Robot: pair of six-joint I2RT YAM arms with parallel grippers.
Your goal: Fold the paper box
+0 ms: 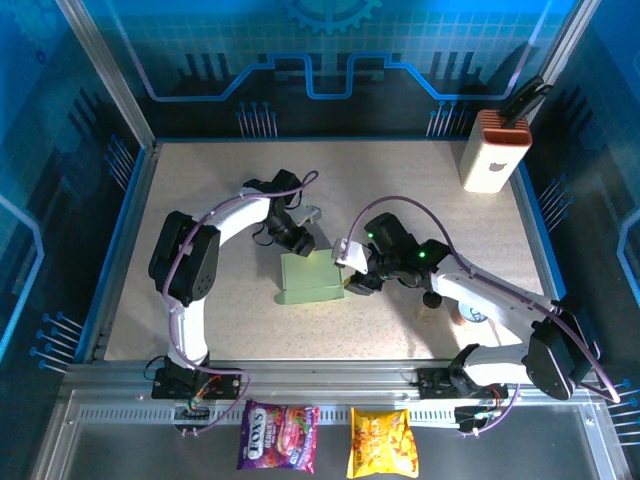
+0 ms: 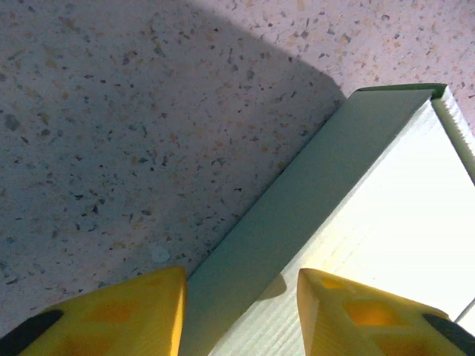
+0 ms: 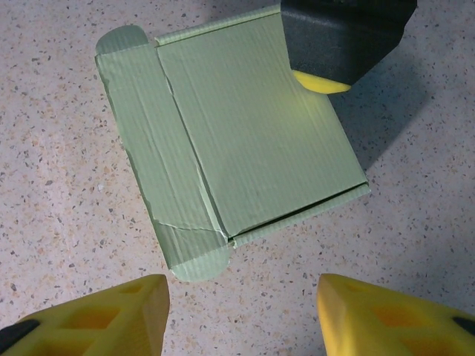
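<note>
Top external view puts the paper box (image 1: 312,280) near the middle of the bench (image 1: 200,190), a pale green shallow shape lying between the two arms. The left end effector (image 1: 300,243) hangs over the box's far edge, and the right end effector (image 1: 352,276) sits just beside its right side.

In the left wrist view the two yellow fingers (image 2: 119,315) stand apart and straddle the box's upper edge. One is outside the side wall over bare bench. The other is over the bright top panel, where it casts a small shadow. Whether either pad touches the card I cannot tell, and nothing shows it pinched. In the right wrist view that arm's fingers (image 3: 96,319) are also apart, over bare bench just short of the box, with nothing between them.

As for progress, I judge from the right wrist view that most of the folding is done. The walls are up and a broad panel is laid over the top, so the sheet already reads as a box. Two things look unfinished. A long flap with rounded tabs at each end sticks out from the top panel along the side away from the left end effector, not yet turned down or tucked. A dark slit also runs under one edge of the top panel, so it is not pressed fully home. What remains seems to be tucking that flap and seating the panel.
</note>
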